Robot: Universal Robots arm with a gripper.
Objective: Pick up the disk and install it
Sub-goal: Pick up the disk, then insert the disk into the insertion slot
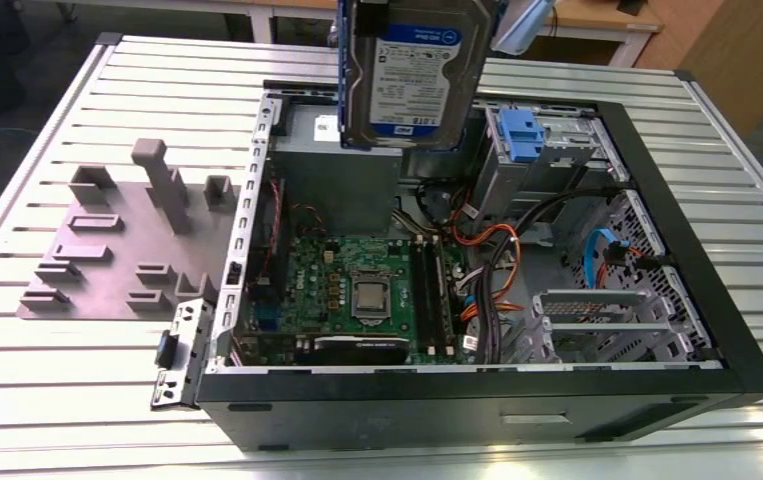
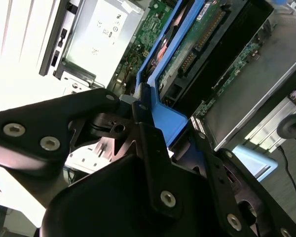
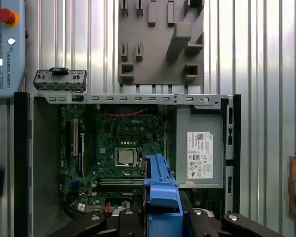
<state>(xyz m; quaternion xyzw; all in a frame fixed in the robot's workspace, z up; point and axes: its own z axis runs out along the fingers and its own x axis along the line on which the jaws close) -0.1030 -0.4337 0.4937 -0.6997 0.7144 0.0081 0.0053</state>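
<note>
Second wrist view: disk clamped by its blue frame

The fingers (image 2: 150, 143) are closed tight on the blue frame of the disk (image 2: 197, 44), one on each side, so the gripper (image 2: 170, 131) carries it by one end. That grip probably leaves the far end free to enter a bay. This view also gives the circuit-board underside. In the exterior view the disk (image 1: 415, 70) hangs upright, label outward, above the open computer case (image 1: 488, 410), not yet seated. The first wrist view looks straight down past the frame onto the motherboard (image 3: 123, 148) and the power supply (image 3: 200, 153) beside it.
</note>
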